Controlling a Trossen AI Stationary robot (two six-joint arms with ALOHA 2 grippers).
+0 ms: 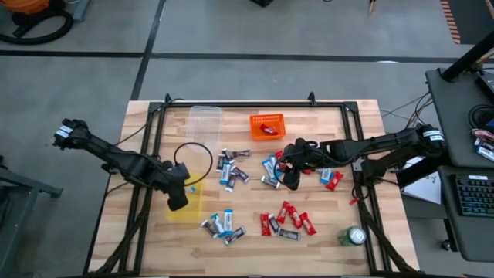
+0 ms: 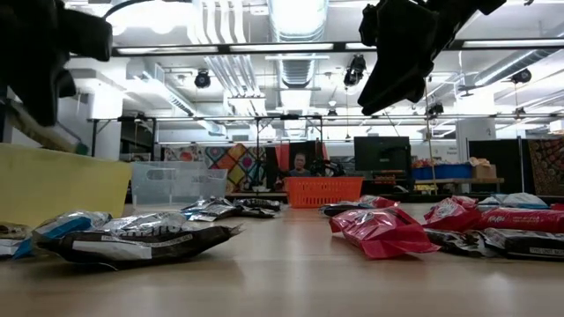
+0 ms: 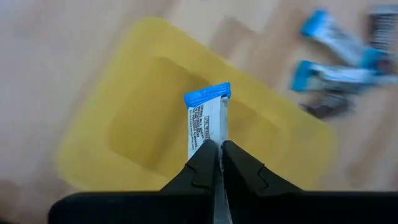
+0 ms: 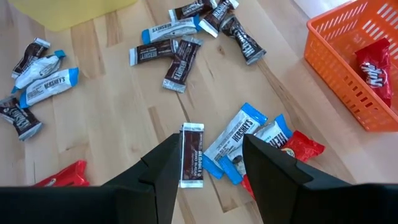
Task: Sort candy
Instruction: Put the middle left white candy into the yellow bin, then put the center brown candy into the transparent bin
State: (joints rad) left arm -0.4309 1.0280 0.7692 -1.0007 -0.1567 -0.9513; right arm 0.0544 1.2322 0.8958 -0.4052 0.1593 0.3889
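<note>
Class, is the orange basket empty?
No: the orange basket holds a red candy, seen in the right wrist view.

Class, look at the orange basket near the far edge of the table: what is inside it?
Red-wrapped candy lies inside the orange basket. How many pieces cannot be told: the basket's wall and the picture's edge hide part of its floor.

place: lab/workshop | seen: ceiling ducts [image 2: 295, 35], monitor [image 2: 382, 152], workbenches, concrete floor [image 1: 231, 77], keyboard [image 1: 472, 194]
</note>
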